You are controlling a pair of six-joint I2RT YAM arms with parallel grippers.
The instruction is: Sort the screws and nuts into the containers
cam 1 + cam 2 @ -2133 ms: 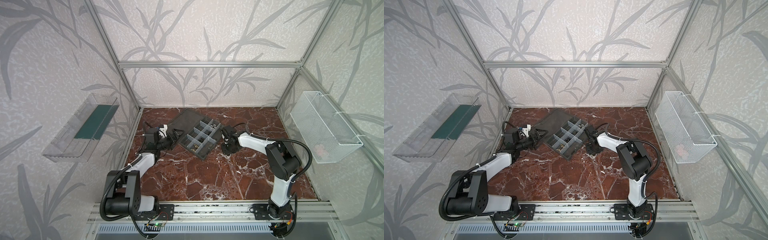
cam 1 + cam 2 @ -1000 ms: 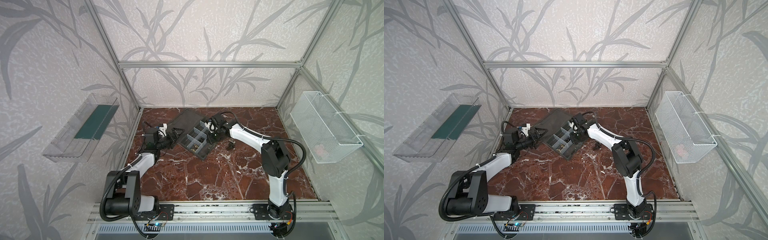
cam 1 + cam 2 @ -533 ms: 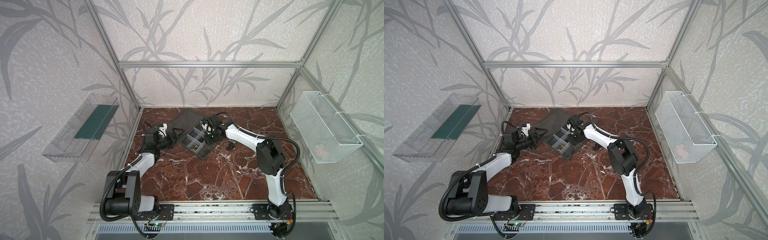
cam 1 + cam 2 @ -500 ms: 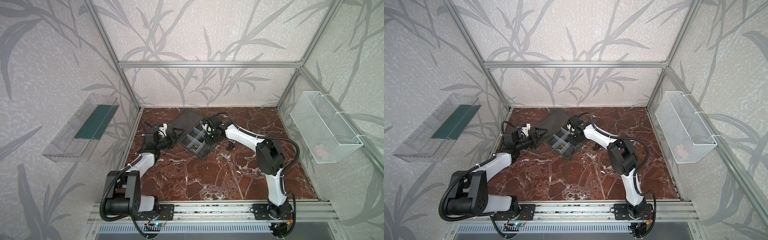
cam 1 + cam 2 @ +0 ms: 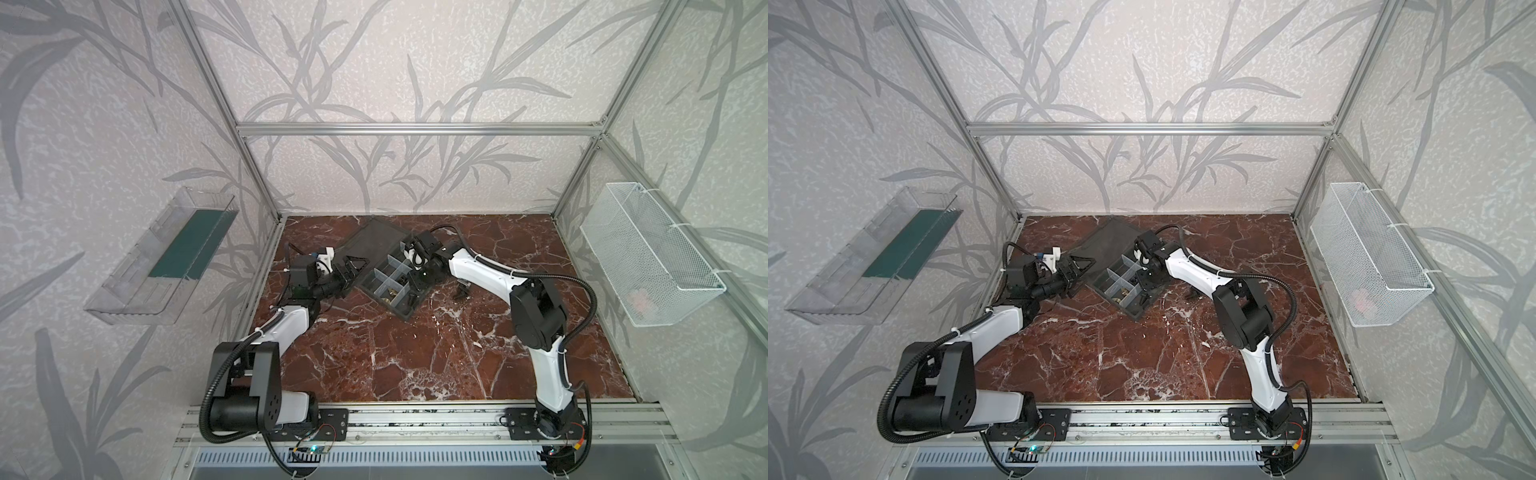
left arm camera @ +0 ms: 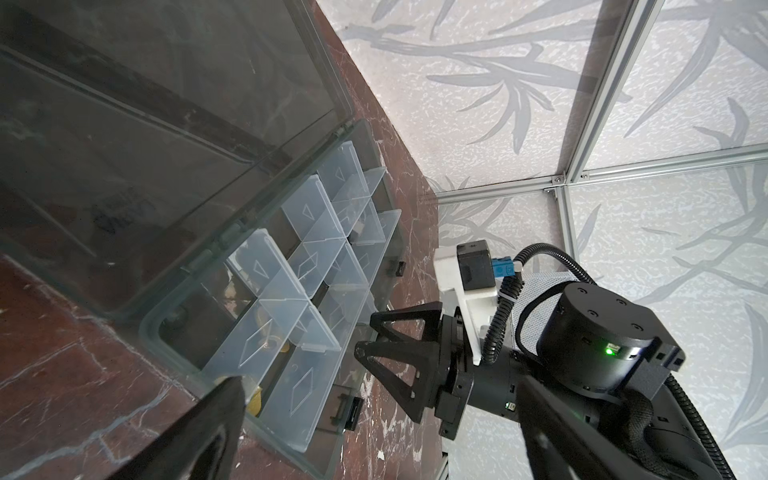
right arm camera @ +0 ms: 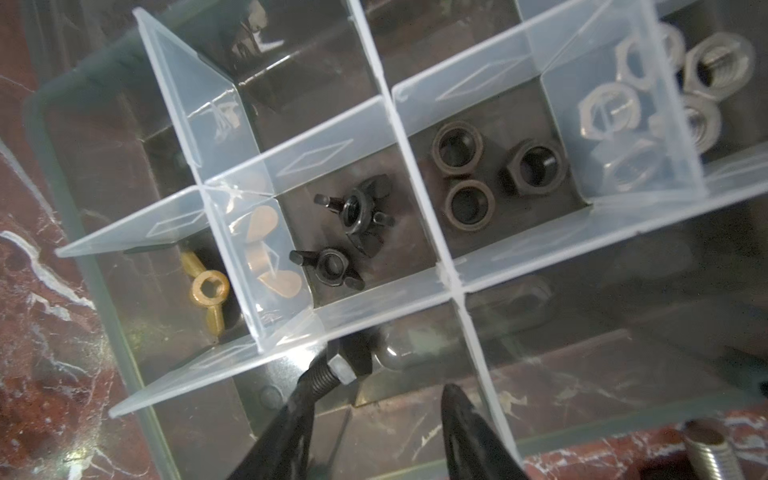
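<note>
Gold nut [image 7: 206, 291]; red marbled table [image 5: 415, 353]

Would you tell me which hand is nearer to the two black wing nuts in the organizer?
The right hand: it hangs over the organizer, just across a divider from the black wing nuts. The left hand sits off the organizer's left corner.

left arm [image 5: 286, 328]: white link shells, black joint housings, blocky black shoulder
right arm [image 5: 482, 272]: same build, white links, black elbow motor
conduit [image 6: 498, 320]: black corrugated hose, white zip ties, loops at each base
left tool [image 5: 360, 269]: black, open triangular-frame fingers
right tool [image 6: 365, 336]: black, same triangle truss, pointed tips
camera mount [image 6: 451, 270]: white bracket, black cube camera, blue plug
wrist motor [image 6: 598, 332]: black drum, small screws, green LED lit
base plates [image 5: 330, 424]: black, screw holes
</note>
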